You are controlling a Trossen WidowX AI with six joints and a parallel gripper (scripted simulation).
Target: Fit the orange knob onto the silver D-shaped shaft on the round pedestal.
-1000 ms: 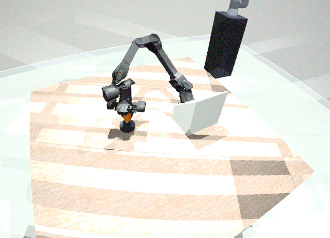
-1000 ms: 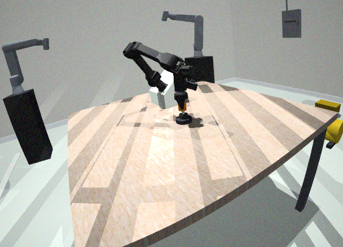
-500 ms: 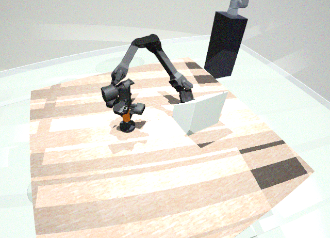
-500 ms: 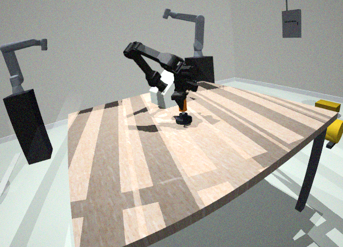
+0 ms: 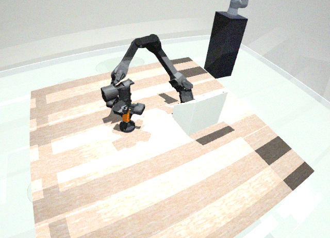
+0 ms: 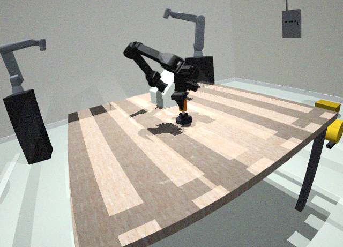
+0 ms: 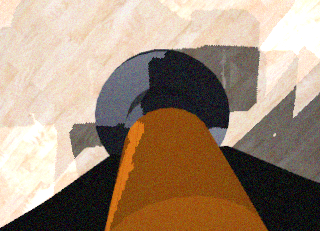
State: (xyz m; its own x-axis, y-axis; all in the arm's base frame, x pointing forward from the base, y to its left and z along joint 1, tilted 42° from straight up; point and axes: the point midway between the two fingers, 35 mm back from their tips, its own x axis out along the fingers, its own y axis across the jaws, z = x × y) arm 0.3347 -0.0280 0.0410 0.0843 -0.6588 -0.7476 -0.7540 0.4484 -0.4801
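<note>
The orange knob (image 5: 126, 116) (image 6: 184, 106) (image 7: 170, 161) is upright between the fingers of my gripper (image 5: 127, 112) (image 6: 181, 100), which is shut on it. The dark round pedestal (image 5: 128, 128) (image 6: 184, 120) (image 7: 114, 98) stands on the table below. The knob is over the pedestal, with a small gap between them. In the exterior view a short bit of the silver shaft (image 6: 183, 112) shows under the knob. In the wrist view the knob hides the shaft. The knob's hole and the flat sides cannot be seen, so their alignment cannot be told.
A white upright panel (image 5: 202, 114) stands on the striped wooden table (image 5: 160, 176) (image 6: 124, 156) beside the arm's base. Grey arms on black stands (image 5: 226, 43) (image 6: 27, 128) are beyond the table. Yellow objects (image 6: 333, 131) are past its right edge in the exterior view.
</note>
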